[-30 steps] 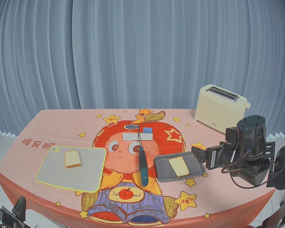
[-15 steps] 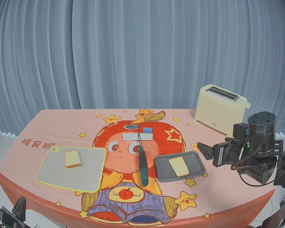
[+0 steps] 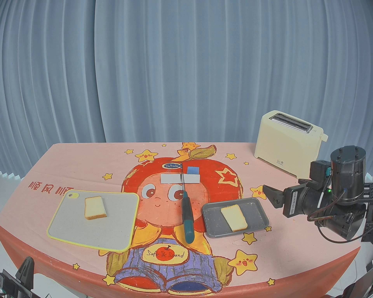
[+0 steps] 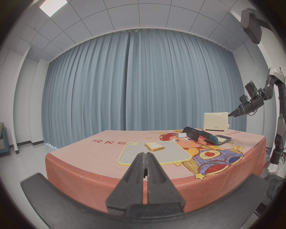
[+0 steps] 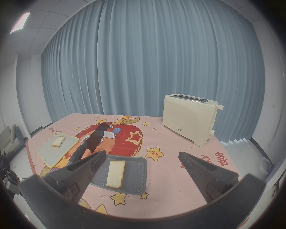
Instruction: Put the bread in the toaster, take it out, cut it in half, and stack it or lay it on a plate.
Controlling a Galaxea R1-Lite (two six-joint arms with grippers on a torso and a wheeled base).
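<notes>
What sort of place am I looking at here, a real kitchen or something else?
Probably a robot lab or demo room, not a home kitchen: a toaster and cutting board sit on a cartoon-cloth table, with a wall-wide blue curtain behind and office-style ceiling tiles above.

Surfaces in front of me: mostly matt, the toaster has the only sheen.
Tablecloth (image 3: 97, 163) printed cloth, smooth, matt; toaster (image 3: 287, 143) cream plastic, slight gloss, metal slot trim; tray (image 3: 254, 211) grey, matt, looks metal; cutting board (image 3: 101, 229) matt grey plastic, yellow rim; knife (image 3: 188, 217) dark matt blade, teal plastic handle; tray bread (image 3: 234, 217) and board bread (image 3: 95, 207) dry, porous; my right gripper (image 5: 141, 154) matt black plastic.
</notes>
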